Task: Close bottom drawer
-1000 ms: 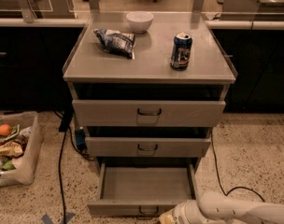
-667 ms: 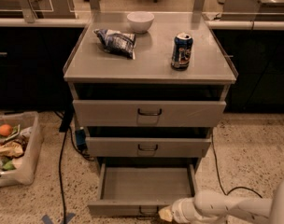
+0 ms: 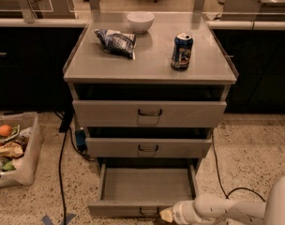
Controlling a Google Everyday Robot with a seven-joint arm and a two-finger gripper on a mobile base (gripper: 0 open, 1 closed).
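The bottom drawer [image 3: 147, 184] of the grey metal cabinet is pulled far out, its plain grey tray empty. Its low front panel [image 3: 119, 209] runs along the bottom of the view, with the small dark handle [image 3: 148, 213] near its middle. My gripper [image 3: 165, 215] comes in from the lower right on a white arm [image 3: 227, 209]. Its tip is at the drawer's front panel, just right of the handle. The middle drawer [image 3: 148, 147] and the top drawer [image 3: 149, 113] above also stand slightly out.
On the cabinet top are a white bowl [image 3: 140, 21], a chip bag [image 3: 116, 41] and a blue can [image 3: 182, 51]. A clear bin [image 3: 13, 149] with food items stands on the floor at left. Black cables [image 3: 60, 172] run along the speckled floor on both sides.
My arm has moved only a little, keeping the gripper tip at the drawer front beside its handle. The drawer still stands far out.
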